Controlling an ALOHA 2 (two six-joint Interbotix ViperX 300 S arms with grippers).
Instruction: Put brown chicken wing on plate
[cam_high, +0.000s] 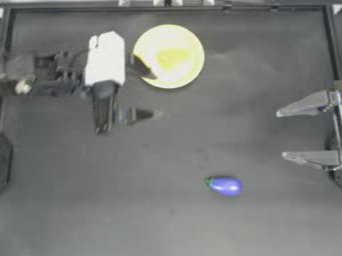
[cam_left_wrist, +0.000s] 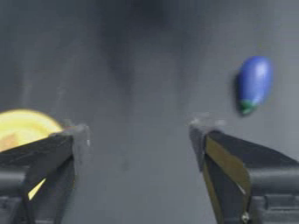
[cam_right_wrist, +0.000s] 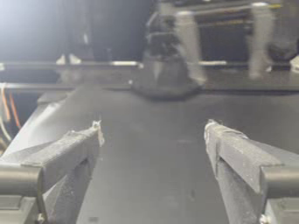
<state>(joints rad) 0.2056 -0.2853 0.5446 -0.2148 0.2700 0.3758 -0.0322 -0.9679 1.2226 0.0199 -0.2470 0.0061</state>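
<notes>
The brown chicken wing (cam_high: 172, 57) sits on the plate (cam_high: 190, 75), apparently released, left gripper (cam_high: 148, 95) spread wide just beside the plate, right gripper (cam_high: 286, 135) open, well apart.

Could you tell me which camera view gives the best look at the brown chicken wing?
The top view: the brown chicken wing lies whole and unobstructed on the plate, right of the open left claw. The left wrist view shows only part of the plate and a bit of the wing behind a jaw; the right wrist view shows neither. The right claw is parked, open.
</notes>
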